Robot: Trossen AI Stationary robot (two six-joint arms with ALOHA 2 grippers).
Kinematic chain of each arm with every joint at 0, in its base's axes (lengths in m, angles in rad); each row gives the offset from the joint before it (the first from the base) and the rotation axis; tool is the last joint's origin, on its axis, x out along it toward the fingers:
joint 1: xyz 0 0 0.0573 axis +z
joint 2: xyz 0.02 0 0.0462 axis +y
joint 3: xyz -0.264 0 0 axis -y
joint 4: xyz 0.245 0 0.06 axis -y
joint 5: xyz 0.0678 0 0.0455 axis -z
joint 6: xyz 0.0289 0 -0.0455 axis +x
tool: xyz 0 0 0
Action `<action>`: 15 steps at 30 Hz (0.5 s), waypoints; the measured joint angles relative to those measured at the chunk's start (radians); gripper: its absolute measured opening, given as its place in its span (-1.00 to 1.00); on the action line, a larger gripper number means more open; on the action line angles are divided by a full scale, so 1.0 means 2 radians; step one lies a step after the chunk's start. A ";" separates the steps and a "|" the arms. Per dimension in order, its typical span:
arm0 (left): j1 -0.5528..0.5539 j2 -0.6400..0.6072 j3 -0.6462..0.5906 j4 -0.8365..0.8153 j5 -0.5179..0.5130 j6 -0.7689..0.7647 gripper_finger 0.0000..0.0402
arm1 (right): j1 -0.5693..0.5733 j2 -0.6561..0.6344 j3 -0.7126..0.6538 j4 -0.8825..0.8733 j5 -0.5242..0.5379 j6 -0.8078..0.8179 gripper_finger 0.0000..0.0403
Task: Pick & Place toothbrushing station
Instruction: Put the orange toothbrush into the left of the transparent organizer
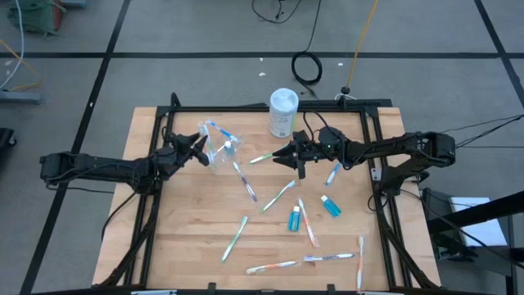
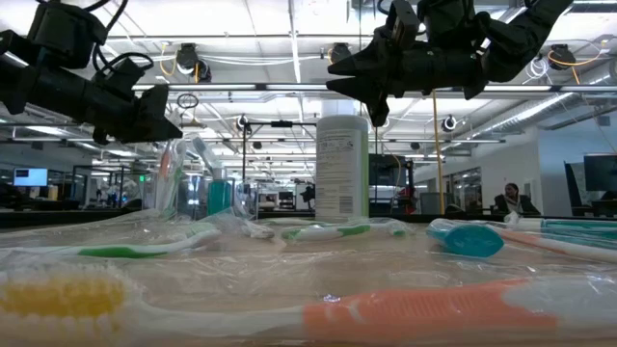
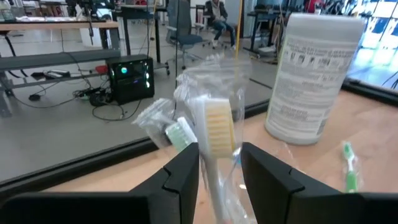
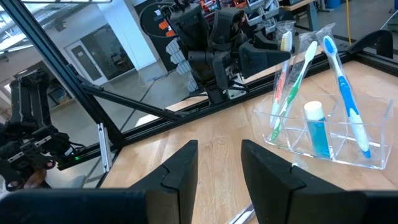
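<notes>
Loading the clear holder at the counter's rear left. Your left gripper, part open, straddles a wrapped toothbrush at the holder; whether it grips, you cannot tell. Holder contents: three upright toothbrushes and one blue tube. Your right gripper hangs open and empty mid-counter; next, pick a loose toothbrush.

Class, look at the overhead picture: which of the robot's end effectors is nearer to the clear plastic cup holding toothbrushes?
The left. The left end effector is right at the clear plastic cup, by a wrapped toothbrush standing in it. The right end effector hovers farther off, beyond a gap of table.
</notes>
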 joint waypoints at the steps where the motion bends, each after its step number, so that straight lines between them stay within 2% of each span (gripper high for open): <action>1: 0.000 0.000 0.000 -0.002 0.000 -0.001 -0.42 | 0.000 0.000 0.000 0.000 0.000 0.000 -0.43; 15: 0.000 0.000 0.000 -0.004 0.036 -0.011 -0.93 | 0.000 0.000 0.000 0.000 0.000 0.000 -0.43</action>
